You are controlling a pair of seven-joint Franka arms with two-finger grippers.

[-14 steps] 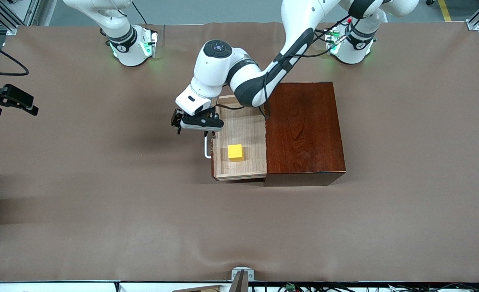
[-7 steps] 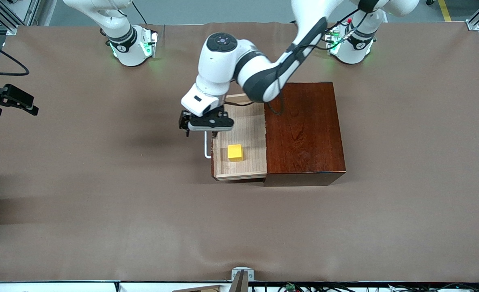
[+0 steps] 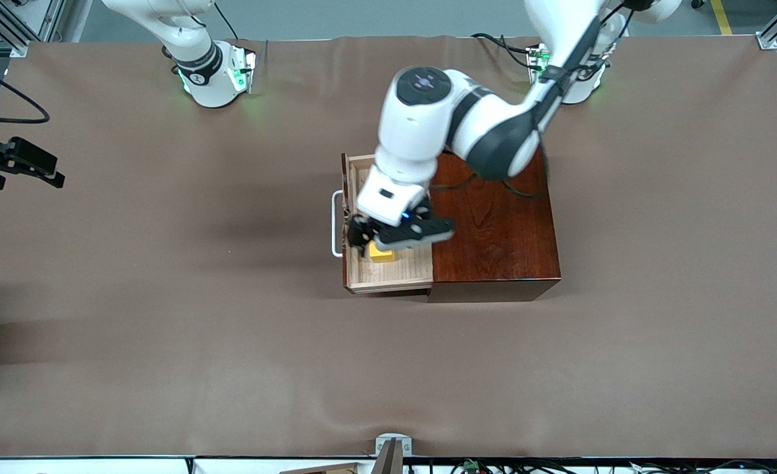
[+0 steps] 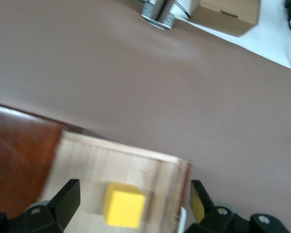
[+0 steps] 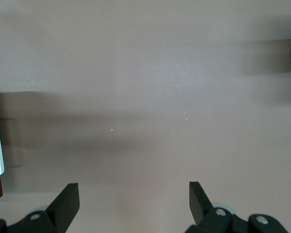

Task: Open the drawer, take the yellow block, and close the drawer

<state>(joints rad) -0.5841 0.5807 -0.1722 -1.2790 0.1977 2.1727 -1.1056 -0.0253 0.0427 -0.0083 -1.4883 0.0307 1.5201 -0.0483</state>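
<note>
Brown table; left pincer (image 4: pixel 131 196) wide over yellow block (image 4: pixel 123 205).

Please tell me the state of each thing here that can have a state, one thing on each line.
drawer: pulled open.
yellow block: lying in the drawer, not gripped.
left gripper: jaws open, over the yellow block.
right gripper: jaws open, empty, waiting over bare table at the right arm's end.

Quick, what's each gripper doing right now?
Left gripper: open, over the yellow block in the drawer, holding nothing.
Right gripper: open, empty, waiting.
</note>
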